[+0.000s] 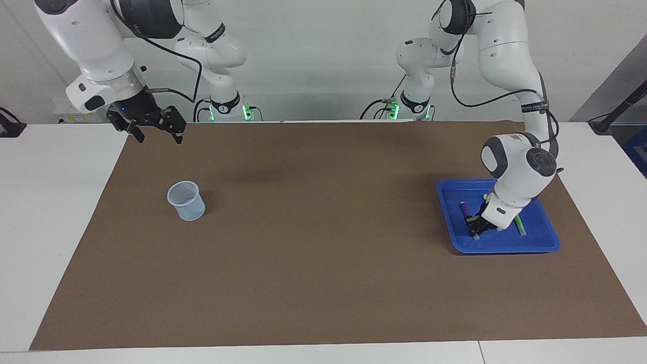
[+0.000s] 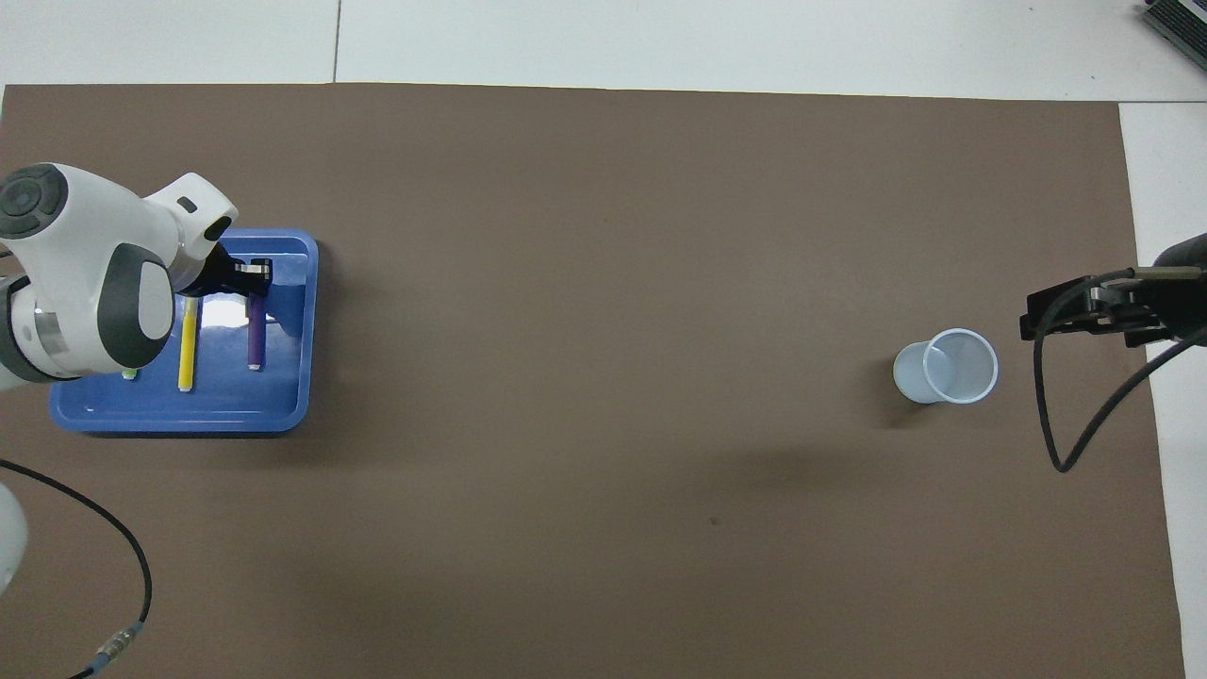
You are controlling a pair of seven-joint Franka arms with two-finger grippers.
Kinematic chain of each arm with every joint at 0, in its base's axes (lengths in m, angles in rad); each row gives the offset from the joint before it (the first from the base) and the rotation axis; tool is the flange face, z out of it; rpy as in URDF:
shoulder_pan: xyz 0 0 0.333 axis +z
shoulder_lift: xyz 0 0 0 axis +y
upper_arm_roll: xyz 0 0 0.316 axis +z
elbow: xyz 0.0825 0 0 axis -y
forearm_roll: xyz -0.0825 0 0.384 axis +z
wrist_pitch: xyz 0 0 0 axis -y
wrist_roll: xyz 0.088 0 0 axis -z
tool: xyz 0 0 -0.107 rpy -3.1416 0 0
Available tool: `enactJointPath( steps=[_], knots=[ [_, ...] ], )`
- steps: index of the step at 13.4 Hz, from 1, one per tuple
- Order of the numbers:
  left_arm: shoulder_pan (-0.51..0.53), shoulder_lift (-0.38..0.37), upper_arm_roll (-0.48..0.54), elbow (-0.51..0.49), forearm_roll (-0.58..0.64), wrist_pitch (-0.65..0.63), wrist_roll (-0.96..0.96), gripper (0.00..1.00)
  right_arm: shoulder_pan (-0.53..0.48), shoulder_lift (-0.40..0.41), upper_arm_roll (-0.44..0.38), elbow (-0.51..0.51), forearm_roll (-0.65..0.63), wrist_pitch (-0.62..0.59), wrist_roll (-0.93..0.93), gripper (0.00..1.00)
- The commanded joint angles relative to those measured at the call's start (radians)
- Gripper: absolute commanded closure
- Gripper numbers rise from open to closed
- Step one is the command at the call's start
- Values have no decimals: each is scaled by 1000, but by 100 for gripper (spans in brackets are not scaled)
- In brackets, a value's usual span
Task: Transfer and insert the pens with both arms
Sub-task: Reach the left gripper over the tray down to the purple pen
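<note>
mat (image 1: 323,242): open between tray (image 1: 548,237) and cup (image 1: 186,201) | obstacle: cup (upright, toward the right arm's end)

A glossy blue plastic tray (image 2: 283,415) catches the light on a matt brown paper-like mat (image 2: 603,283) covering the smooth white desk (image 1: 50,202). The pale cup (image 1: 186,200) looks like thin translucent plastic; arm shells (image 1: 515,167) are smooth white plastic.
</note>
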Motion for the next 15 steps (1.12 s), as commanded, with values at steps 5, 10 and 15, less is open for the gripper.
enactJointPath(
  steps=[5, 10, 15],
  knots=[
    [-3, 1, 6, 69, -13, -102, 0, 100, -7, -10, 1, -9, 16, 6, 3, 0],
    [-3, -8, 6, 138, -28, -202, -4, 100, -7, -10, 1, -9, 16, 6, 3, 0],
    [8, -28, 9, 221, -131, -311, -88, 100, -2, -13, 2, -13, 17, -8, -5, 0]
  ],
)
